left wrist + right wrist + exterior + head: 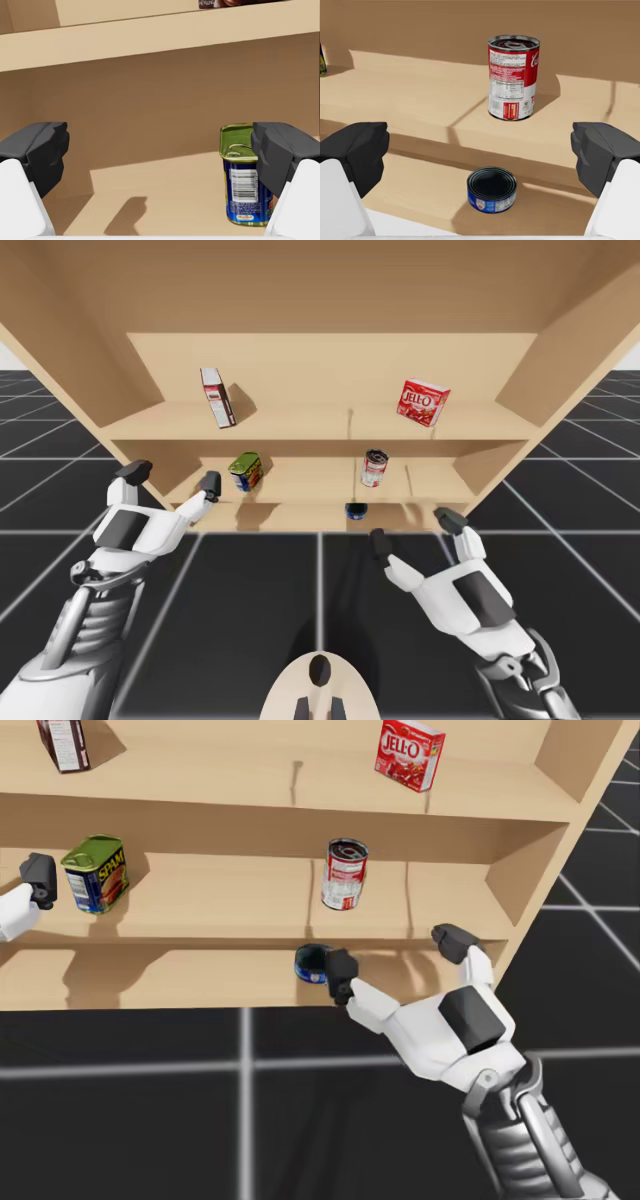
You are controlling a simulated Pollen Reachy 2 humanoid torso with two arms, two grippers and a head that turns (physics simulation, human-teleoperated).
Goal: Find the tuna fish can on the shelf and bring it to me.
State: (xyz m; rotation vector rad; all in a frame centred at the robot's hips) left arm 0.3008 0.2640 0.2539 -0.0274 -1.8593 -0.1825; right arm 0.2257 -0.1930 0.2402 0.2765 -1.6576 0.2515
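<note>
While the tuna fish can [491, 189] sits on the lowest board of the shelf [300, 370], below and in front of a tall red-and-white can [513, 77], the right gripper [480, 160] lines up on it, fingers spread wide and holding nothing. The low blue can lies ahead of the gripper, roughly centred on the gap between the fingers but not yet inside it. The step in hand looks to be the approach, with the grasp yet to come. In the head view one finger seems to overlap the can's edge, though contact cannot be confirmed from that angle. The can stands upright on its base, dark top facing the ceiling, its axis vertical. Being wider than tall, its greater span runs flat across the board. The next move likely calls for a short reach forward and down so the fingers flank its low wall, then a close across its width. The left gripper [160, 150], likewise spread and empty, hangs at the middle board beside a green-topped blue tin [240, 170].
</note>
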